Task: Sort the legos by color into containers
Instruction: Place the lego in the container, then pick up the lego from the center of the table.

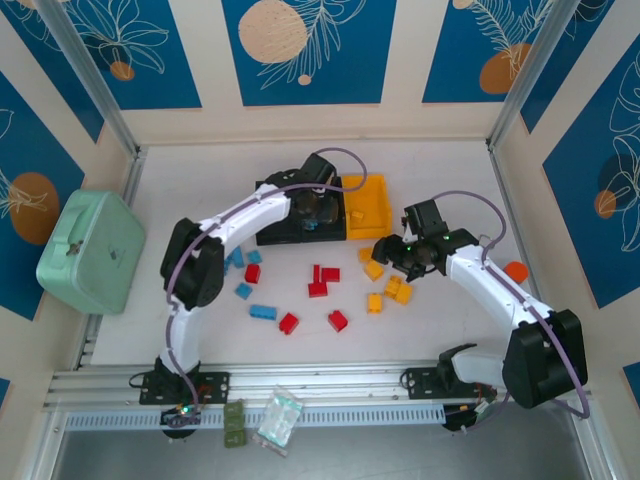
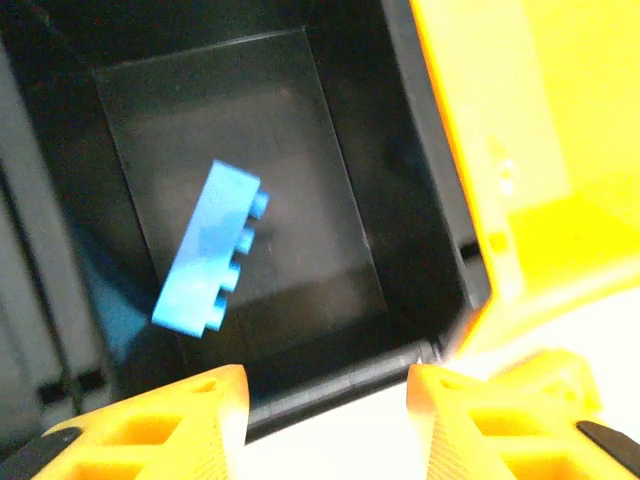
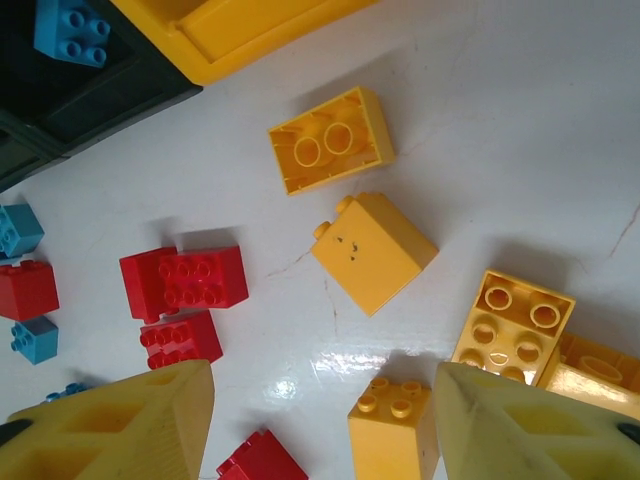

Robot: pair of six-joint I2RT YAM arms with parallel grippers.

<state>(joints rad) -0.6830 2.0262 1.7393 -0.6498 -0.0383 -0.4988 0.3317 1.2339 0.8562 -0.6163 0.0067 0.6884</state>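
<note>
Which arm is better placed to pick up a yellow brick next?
Right: the right gripper hangs open above the yellow bricks near the yellow bin. The left gripper is over a black bin with a blue brick inside.

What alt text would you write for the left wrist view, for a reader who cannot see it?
A light blue lego brick, studs facing right, is inside a black bin, seen from above. The yellow bin adjoins it on the right, and the yellow fingers of the left tool stand apart at the bottom edge, holding nothing.

Blurry blue lego [image 2: 208,250] in black bin [image 2: 415,190]
</note>
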